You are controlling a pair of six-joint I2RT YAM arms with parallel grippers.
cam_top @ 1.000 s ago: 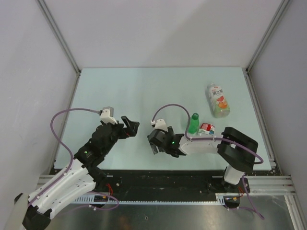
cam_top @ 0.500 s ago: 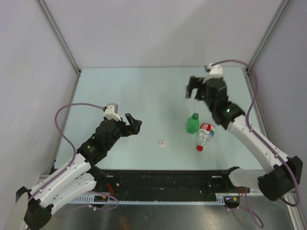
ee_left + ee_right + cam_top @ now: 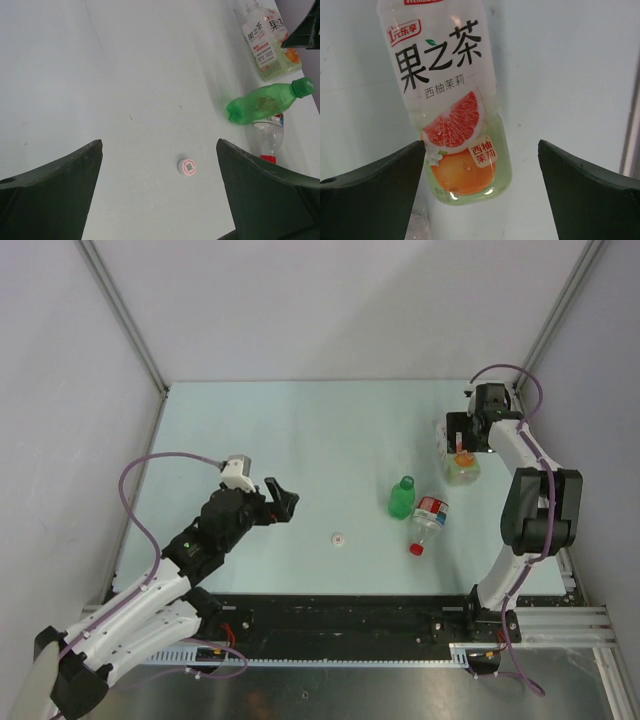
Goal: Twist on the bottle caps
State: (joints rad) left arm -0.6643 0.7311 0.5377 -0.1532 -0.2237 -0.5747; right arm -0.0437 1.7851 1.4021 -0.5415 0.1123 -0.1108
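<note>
The wider clear bottle (image 3: 461,471) with the white-red label lies at the far right, and it fills the right wrist view (image 3: 451,95). My right gripper (image 3: 465,439) hovers open over it (image 3: 481,146), fingers either side of its base end. The small green bottle (image 3: 402,500) carries its green cap (image 3: 407,482). The slim clear bottle (image 3: 429,517) lies beside it with the red cap (image 3: 415,549) on. The white cap (image 3: 339,539) lies loose on the table (image 3: 187,167). My left gripper (image 3: 281,502) is open and empty (image 3: 159,145), to the left of the white cap.
Grey walls and metal frame posts close in the pale green table (image 3: 300,430) on three sides. The right wall runs close beside the wider bottle. The left wrist view also shows the green bottle (image 3: 260,103), slim bottle (image 3: 269,137) and wider bottle (image 3: 267,45).
My right arm swung from the front middle to the far right, over the wider bottle. The white cap came into view on the table. My left gripper shifted slightly right.
</note>
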